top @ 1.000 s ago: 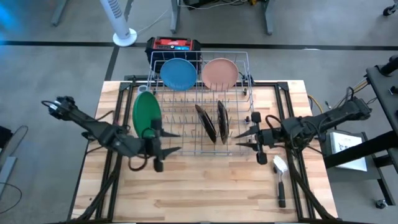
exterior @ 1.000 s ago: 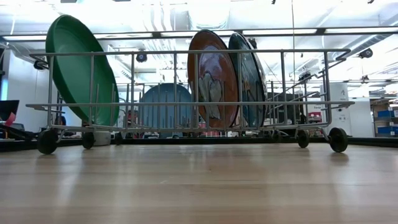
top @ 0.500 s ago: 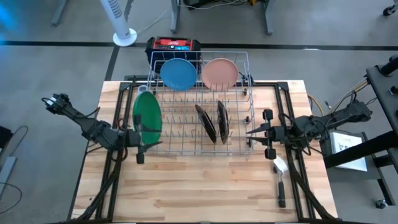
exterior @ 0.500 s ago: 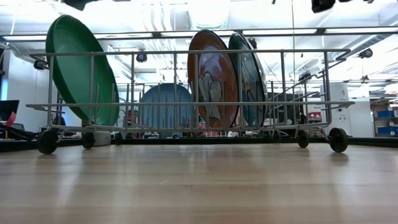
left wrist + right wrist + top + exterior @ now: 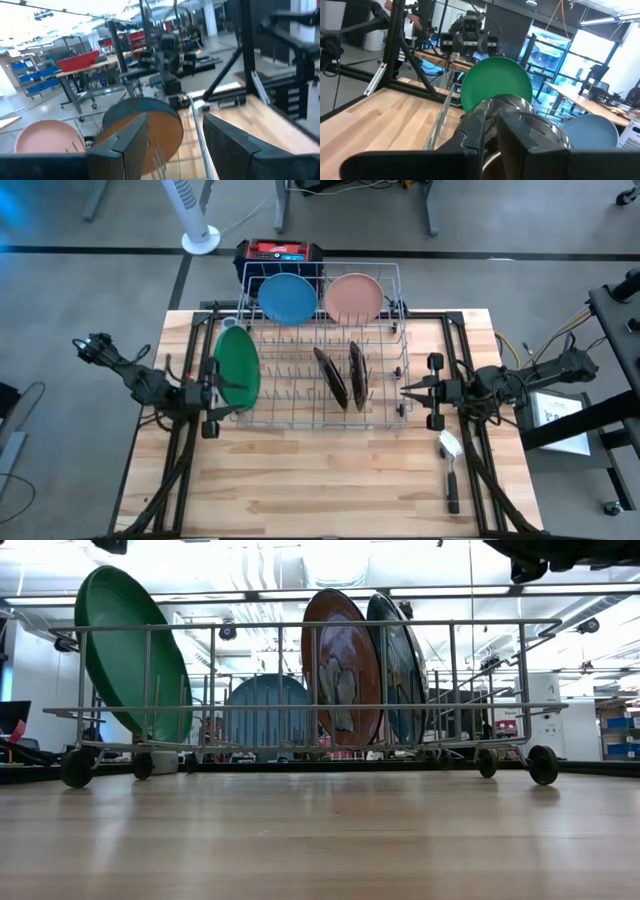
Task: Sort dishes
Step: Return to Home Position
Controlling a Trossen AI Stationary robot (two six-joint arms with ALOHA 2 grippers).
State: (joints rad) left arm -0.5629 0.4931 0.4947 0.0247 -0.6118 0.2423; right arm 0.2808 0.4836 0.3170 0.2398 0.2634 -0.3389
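Note:
The grey wire rack (image 5: 320, 360) holds the dishes on edge. A green plate (image 5: 237, 367) stands at its left side. An orange-brown plate and a dark blue plate stand in the middle between the tines. A light blue plate (image 5: 287, 297) and a pale pink plate (image 5: 353, 297) lean at its far end. My left gripper (image 5: 226, 397) hovers open and level at the rack's near left side, beside the green plate's near edge. My right gripper (image 5: 406, 391) is shut and level, just outside the rack's right side, pointing at the rack.
A brush with a white head and black handle (image 5: 450, 465) lies on the table near the right edge, beside my right arm. A red and black box (image 5: 279, 252) sits behind the rack. Bare wooden table (image 5: 320, 480) stretches along the near side.
My left gripper has drawn back toward the table's left edge, from in front of the rack to its left side. My right gripper has pulled a little toward the right edge, and its fingers have come together. The plates have kept still.

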